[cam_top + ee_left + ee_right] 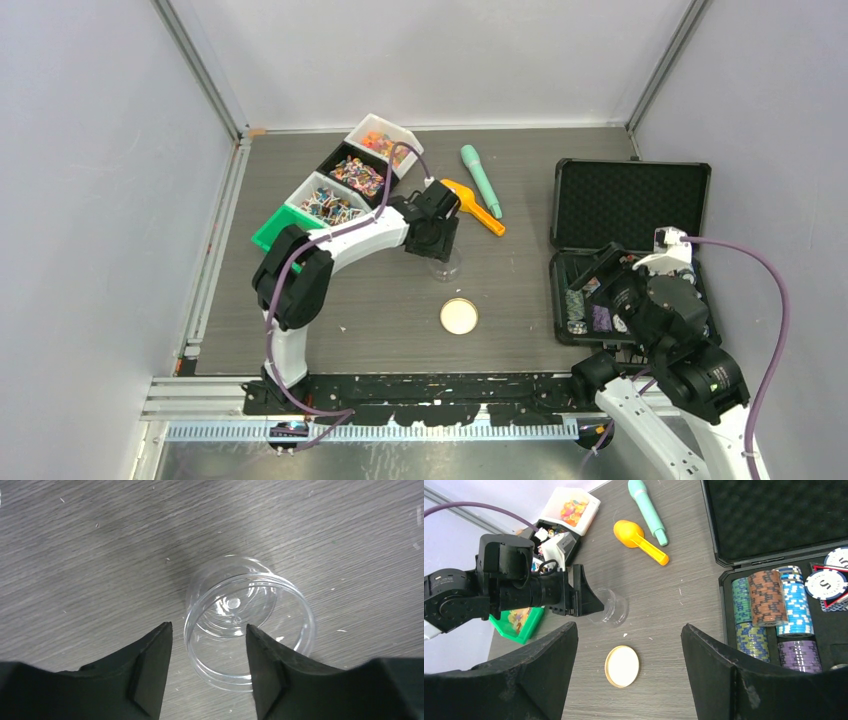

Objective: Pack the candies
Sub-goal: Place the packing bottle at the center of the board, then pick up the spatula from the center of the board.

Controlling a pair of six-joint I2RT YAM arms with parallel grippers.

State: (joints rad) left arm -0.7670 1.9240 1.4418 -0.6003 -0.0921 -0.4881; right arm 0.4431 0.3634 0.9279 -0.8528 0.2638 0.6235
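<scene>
Left gripper [206,627]: jaws parted, not clamped on anything. One finger sits outside the wall of a clear jar [235,597] with a visible gap. The other overlaps the jar's open mouth; can't tell if it touches. The jar stands mouth-up on the table [100,555], its base showing through. Only the left wrist view gives this; in the top view the gripper body covers part of the jar.

Right gripper [627,630]: jaws wide, nothing between them. It hangs at lower right of the top view, over the open black case [630,200]. Its wrist view resolves the stacked poker chips [766,597] in the case. It also shows a cream, gold-rimmed lid [622,666] flat on the table, below the jar in frame and apart from it.

Candies [357,175]: three bins in a diagonal row, upper left of centre in the top view.
- Far white bin: orange-yellow gummy lumps.
- Black bin and near white bin: multicoloured wrapped pieces.

Green tray [265,230] is beside the near bin. Orange scoop [472,205] and teal tool [480,180] lie right of the bins.

Writing: chips at the right edge of the right wrist view carry a "5" or "S"; can't tell which.
</scene>
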